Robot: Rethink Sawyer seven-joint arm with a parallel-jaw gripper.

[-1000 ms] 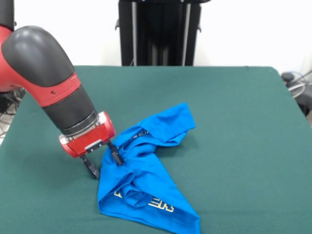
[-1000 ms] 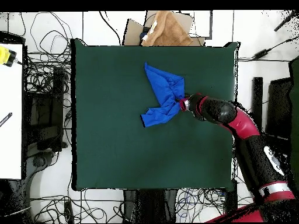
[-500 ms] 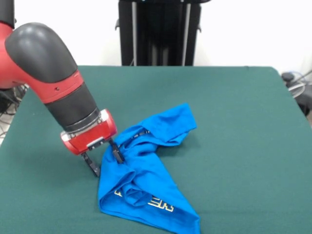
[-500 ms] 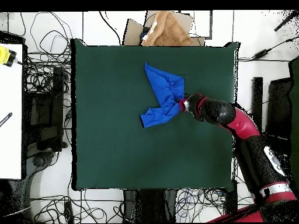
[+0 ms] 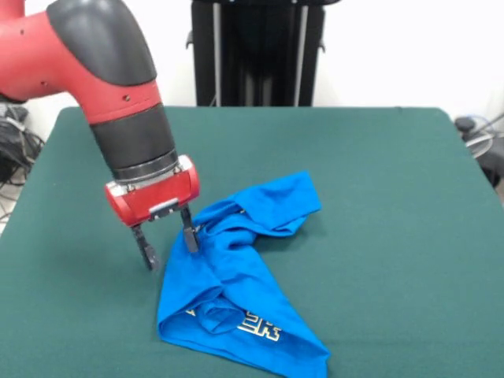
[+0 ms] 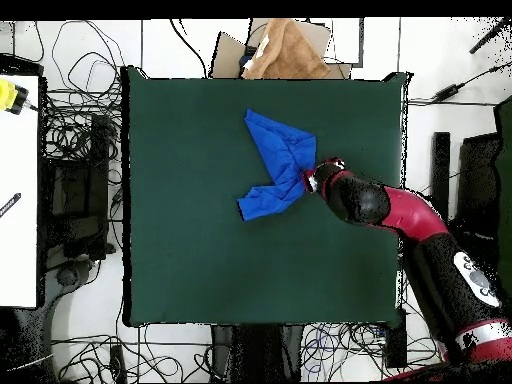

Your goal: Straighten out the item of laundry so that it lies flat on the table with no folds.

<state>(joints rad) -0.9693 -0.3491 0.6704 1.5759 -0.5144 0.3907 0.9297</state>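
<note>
The item of laundry (image 5: 236, 279) is a bright blue T-shirt lying crumpled and folded on the green table (image 5: 378, 197), with pale lettering showing near its front corner. In the overhead view the item of laundry (image 6: 277, 160) lies in the table's (image 6: 200, 250) upper middle. My gripper (image 5: 168, 247) stands open at the shirt's left edge, pointing down. One finger (image 5: 189, 236) is above the cloth's folded edge, the other finger (image 5: 146, 254) is over bare felt. From above, the gripper (image 6: 310, 180) sits at the shirt's right side.
A black stand (image 5: 256, 51) rises behind the table. In the overhead view, brown cardboard and cloth (image 6: 283, 50) lie beyond the table's top edge, a white bench (image 6: 18, 190) is at the left, and cables (image 6: 80, 130) lie around the table.
The arm has swung more upright and the gripper has shifted slightly up in the front view. The shirt's left edge has hardly moved.
</note>
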